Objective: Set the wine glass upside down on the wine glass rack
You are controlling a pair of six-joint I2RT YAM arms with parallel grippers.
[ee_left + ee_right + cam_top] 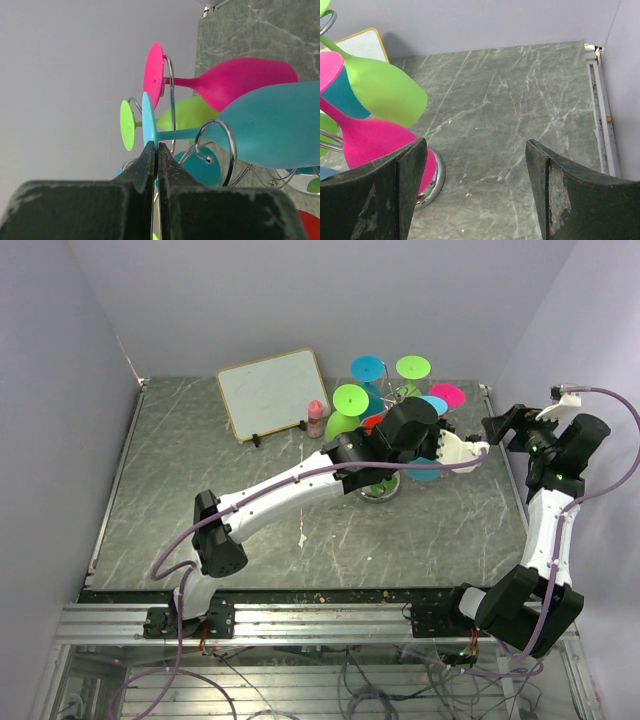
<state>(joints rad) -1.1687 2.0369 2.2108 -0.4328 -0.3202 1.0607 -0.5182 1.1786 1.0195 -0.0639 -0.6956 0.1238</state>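
Far left on the table (200,490) sits the white board (270,392) with a small pink bottle (316,418) beside it; neither is in play. Next comes the wine glass rack (381,490), already crowded with coloured glasses hung foot-up.

The left gripper (155,147) is at the rack with its jaws nearly together. They look pinched on the rim of the blue wine glass (270,130) foot. The glass is inverted, with its stem lying in a wire loop, and a pink glass (240,80) and a green glass (185,115) sit just beyond it.

My read is that the glass is seated or nearly so, with release left to do. To do that well, push the stem fully into the loop and open slowly. Then back straight out along the foot's plane, because the neighbouring feet are close.

The right gripper (476,150) is at the far right with its jaws wide and nothing in them, well apart from the rack.

- **Top view:** shows both arms and the whole layout, but the left wrist body hides the pinch.
- **Left wrist view:** the only one showing the foot at the jaw seam and the stem in the loop.
- **Right wrist view:** shows bowls hanging low over the shiny base. It does not show the blue foot, so it says nothing about the grip.
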